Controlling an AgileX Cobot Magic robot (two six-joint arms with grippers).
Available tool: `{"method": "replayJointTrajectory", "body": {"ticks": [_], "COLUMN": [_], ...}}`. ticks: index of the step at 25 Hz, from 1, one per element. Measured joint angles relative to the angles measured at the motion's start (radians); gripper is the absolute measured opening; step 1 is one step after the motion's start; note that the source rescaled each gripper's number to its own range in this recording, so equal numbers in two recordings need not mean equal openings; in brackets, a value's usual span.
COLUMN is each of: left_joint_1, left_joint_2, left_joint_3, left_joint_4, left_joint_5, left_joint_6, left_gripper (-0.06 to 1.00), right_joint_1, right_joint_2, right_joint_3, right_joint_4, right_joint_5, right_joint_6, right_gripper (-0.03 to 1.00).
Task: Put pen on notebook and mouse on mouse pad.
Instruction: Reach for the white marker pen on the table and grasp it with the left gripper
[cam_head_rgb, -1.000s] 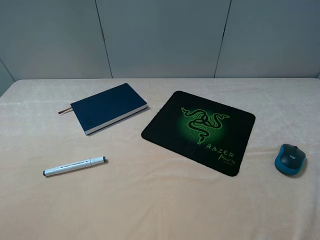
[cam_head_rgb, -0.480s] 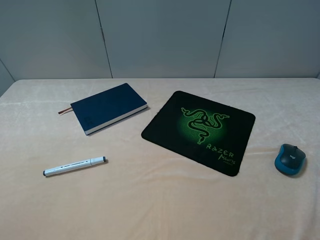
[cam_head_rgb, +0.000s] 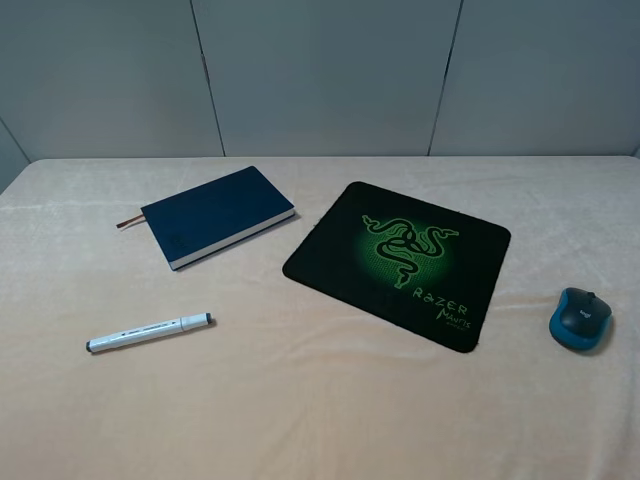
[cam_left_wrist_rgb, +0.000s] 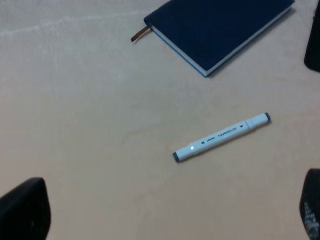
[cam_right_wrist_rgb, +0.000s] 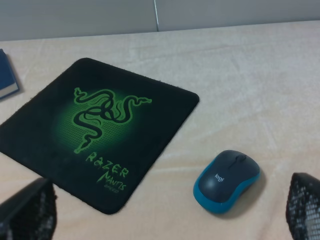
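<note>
The white pen (cam_head_rgb: 148, 332) lies on the cloth at the front left, and the navy notebook (cam_head_rgb: 217, 215) rests behind it, apart from it. Right of the notebook is the black mouse pad (cam_head_rgb: 398, 260) with its green logo, and the teal mouse (cam_head_rgb: 581, 318) sits on the cloth off the pad's right side. Neither gripper shows in the high view. My left gripper (cam_left_wrist_rgb: 167, 207) hangs open above the cloth, short of the pen (cam_left_wrist_rgb: 221, 136) and notebook (cam_left_wrist_rgb: 220, 30). My right gripper (cam_right_wrist_rgb: 166, 207) is open too, above the mouse (cam_right_wrist_rgb: 227, 180) and pad (cam_right_wrist_rgb: 100, 125); nothing is between its fingers.
A peach cloth (cam_head_rgb: 320, 400) covers the whole table. Grey wall panels (cam_head_rgb: 320, 70) stand behind the far edge. The notebook's brown ribbon (cam_head_rgb: 128, 222) sticks out toward the left.
</note>
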Motion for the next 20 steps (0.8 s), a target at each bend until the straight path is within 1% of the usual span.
{"method": "replayJointTrajectory", "body": {"ticks": [3, 6, 12, 15, 20], "left_joint_1": [-0.011, -0.073, -0.245, -0.304, -0.361], "left_joint_2": [0.133, 0.240, 0.412, 0.494, 0.615], "left_joint_3": [-0.067, -0.103, -0.111, -0.111, -0.111], "left_joint_4": [0.000, 0.017, 0.096, 0.107, 0.107], "left_joint_5": [0.012, 0.010, 0.011, 0.006, -0.038], "left_joint_6": [0.064, 0.078, 0.083, 0.100, 0.121], "left_gripper": [1.00, 1.00, 0.99, 0.99, 0.98], "right_joint_1": [0.000, 0.000, 0.000, 0.000, 0.000], "right_joint_2": [0.000, 0.000, 0.000, 0.000, 0.000], "right_joint_3": [0.000, 0.000, 0.000, 0.000, 0.000], "right_joint_4": [-0.001, -0.001, -0.002, -0.003, -0.003], "right_joint_5": [0.000, 0.000, 0.000, 0.000, 0.000], "right_joint_6": [0.000, 0.000, 0.000, 0.000, 0.000], "right_gripper": [1.00, 1.00, 1.00, 1.00, 1.00]}}
